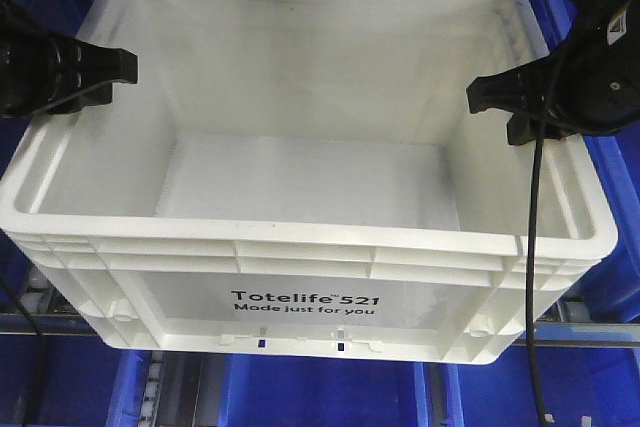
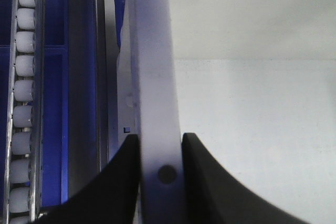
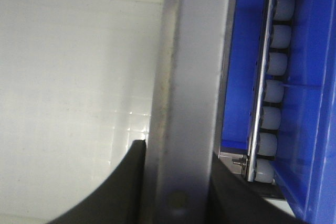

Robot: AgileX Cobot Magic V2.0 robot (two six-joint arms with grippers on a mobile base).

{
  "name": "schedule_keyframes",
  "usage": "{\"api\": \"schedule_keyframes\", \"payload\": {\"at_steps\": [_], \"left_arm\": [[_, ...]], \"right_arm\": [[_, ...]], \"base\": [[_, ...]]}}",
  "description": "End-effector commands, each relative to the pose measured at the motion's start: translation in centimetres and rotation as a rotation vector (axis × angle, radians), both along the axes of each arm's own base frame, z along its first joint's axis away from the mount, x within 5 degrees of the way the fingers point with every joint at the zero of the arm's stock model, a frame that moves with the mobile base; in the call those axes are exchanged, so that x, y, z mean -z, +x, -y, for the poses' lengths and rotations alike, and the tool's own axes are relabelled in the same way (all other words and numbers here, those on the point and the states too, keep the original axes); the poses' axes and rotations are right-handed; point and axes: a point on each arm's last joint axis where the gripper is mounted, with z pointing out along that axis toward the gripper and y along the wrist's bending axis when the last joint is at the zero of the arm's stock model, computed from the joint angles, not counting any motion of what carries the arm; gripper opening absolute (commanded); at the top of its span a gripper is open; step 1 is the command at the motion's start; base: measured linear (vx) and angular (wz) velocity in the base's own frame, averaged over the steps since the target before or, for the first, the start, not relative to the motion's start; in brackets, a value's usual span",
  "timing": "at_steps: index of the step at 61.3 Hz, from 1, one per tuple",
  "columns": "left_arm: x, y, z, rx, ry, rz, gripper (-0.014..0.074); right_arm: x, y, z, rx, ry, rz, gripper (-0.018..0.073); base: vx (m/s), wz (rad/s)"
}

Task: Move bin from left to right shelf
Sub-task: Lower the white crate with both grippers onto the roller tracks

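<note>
The bin (image 1: 300, 187) is a large white tote with black print "Totelife 521 Made just for you", filling the front view and empty inside. My left gripper (image 1: 118, 72) is shut on the bin's left rim; in the left wrist view the rim (image 2: 157, 103) runs between the two black fingers of the gripper (image 2: 160, 145). My right gripper (image 1: 490, 97) is shut on the bin's right rim; in the right wrist view the rim (image 3: 189, 77) sits between the fingers of the gripper (image 3: 178, 153). The bin is held level between both arms.
Blue plastic bins (image 1: 320, 392) lie below and behind the tote. A roller track (image 2: 23, 98) runs along the left side, and another roller track (image 3: 273, 77) with a blue bin wall (image 3: 320, 103) runs along the right. A black cable (image 1: 535, 277) hangs from the right arm.
</note>
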Motion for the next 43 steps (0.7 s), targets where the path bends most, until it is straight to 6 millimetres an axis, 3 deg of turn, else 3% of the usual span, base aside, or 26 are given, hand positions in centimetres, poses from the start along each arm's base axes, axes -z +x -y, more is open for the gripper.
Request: {"api": "schedule_keyframes", "payload": {"at_steps": [1,43], "left_arm": [[-2.85,-0.05,-0.33,0.015,-0.009,0.189,0.0099],[-3.29,0.29,-0.18,0.019,-0.027,0.249,0.0099]], "right_arm": [[-2.54,-0.32,0.75,-0.018,-0.025,0.145,0.0024],[-2.74,-0.04,0.67,-0.022,-0.018,0.183,0.0024]], "base": [[0.02,-0.01],[0.0,0.0]]}}
